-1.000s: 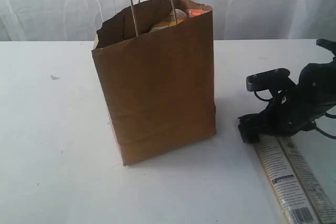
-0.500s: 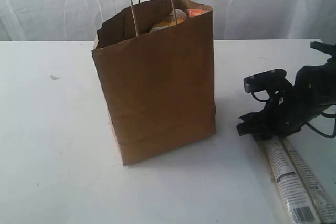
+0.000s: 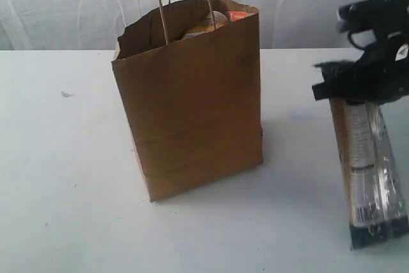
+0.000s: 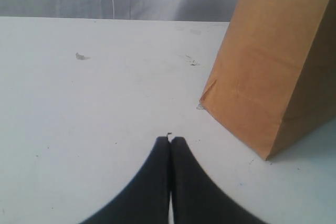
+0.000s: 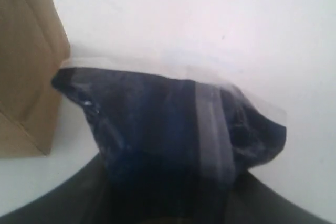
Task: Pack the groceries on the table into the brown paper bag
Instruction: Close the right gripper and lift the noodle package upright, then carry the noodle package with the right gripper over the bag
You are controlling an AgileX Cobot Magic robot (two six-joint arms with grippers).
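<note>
The brown paper bag (image 3: 192,100) stands upright on the white table (image 3: 64,177), with a yellow item and an orange-topped item showing at its open mouth. To its right, my right gripper (image 3: 348,87) is shut on the top end of the long dark pasta pack (image 3: 370,164), which hangs down clear of the table. In the right wrist view the pasta pack (image 5: 173,124) fills the space between the fingers, with the bag (image 5: 26,61) beside it. My left gripper (image 4: 170,140) is shut and empty, well above the table, with the bag's corner (image 4: 262,66) a short way off.
White curtains (image 3: 319,4) hang behind the table. A small dark speck (image 3: 66,94) lies on the tabletop left of the bag.
My right gripper has closed on the pasta pack and lifted it from lying flat on the table to hanging upright in the air. The left gripper and the bag have not moved.
</note>
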